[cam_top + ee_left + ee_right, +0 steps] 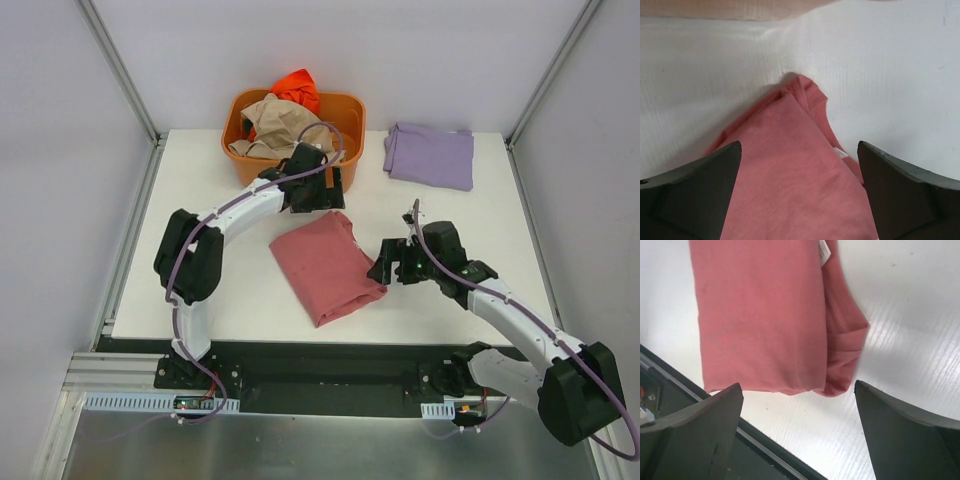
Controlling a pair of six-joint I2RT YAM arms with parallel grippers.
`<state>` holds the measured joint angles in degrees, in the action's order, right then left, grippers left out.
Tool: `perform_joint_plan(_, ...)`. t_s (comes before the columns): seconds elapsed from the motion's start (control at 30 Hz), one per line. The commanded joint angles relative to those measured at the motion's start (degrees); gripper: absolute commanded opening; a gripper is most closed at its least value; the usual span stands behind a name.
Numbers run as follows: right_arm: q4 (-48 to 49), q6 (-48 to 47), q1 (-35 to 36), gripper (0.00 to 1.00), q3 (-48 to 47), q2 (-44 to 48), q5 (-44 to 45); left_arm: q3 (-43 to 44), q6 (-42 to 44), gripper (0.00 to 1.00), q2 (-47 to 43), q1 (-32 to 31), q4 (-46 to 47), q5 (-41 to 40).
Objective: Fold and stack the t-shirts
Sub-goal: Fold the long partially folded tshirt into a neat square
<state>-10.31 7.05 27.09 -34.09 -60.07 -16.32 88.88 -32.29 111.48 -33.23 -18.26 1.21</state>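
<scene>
A folded rose-red t-shirt (pixel 326 264) lies in the middle of the white table. It also shows in the left wrist view (pixel 790 170) and the right wrist view (pixel 765 315). A folded lavender t-shirt (pixel 430 155) lies at the back right. Tan (pixel 275 125) and bright orange (pixel 297 88) shirts sit in the orange tub (pixel 245 170). My left gripper (pixel 318 196) is open and empty just above the red shirt's far corner. My right gripper (pixel 385 266) is open and empty at the shirt's right edge.
The orange plastic tub stands at the back of the table, right behind my left gripper. The table's black front rail (pixel 670 390) runs close under the red shirt's near edge. Grey walls enclose the table on both sides.
</scene>
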Motion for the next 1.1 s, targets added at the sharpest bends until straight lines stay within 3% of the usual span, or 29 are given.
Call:
perform_joint_plan(0.0, 0.89, -1.77, -0.2, 0.96, -3.97, 1.63, -7.2, -1.77, 3.81, 0.99, -9.25, -0.96, 0.95, 4.94)
perform_joint_plan(0.17, 12.83, 2.08, 2.25, 0.96, -5.28, -2.58, -25.49, -9.33, 4.7, 0.99, -16.28, -0.61, 0.95, 5.72)
perform_joint_plan(0.23, 14.52, 2.36, 6.28, 0.96, -7.73, -6.44, -26.4, -11.96, 4.78, 0.99, -18.22, -0.08, 0.95, 7.22)
perform_joint_plan(0.33, 13.39, 2.0, 11.04, 0.96, -11.43, -12.42, -24.47, -15.05, 4.26, 0.99, -19.37, 0.71, 1.12, 7.75)
perform_joint_plan(0.53, 11.2, 5.08, 10.88, 0.96, -10.83, -20.95, -18.24, -18.21, 2.15, 0.99, -16.13, 2.21, 1.65, 9.68)
perform_joint_plan(0.77, 0.91, 2.1, 2.02, 0.96, -8.63, -27.28, -6.72, -20.94, 1.1, 0.99, -11.12, 2.21, 3.23, 11.97)
perform_joint_plan(1.07, -4.19, -4.05, -4.58, 0.96, -16.27, -36.95, -4.08, -28.57, -4.7, 0.99, -11.8, 2.12, 4.64, 10.66)
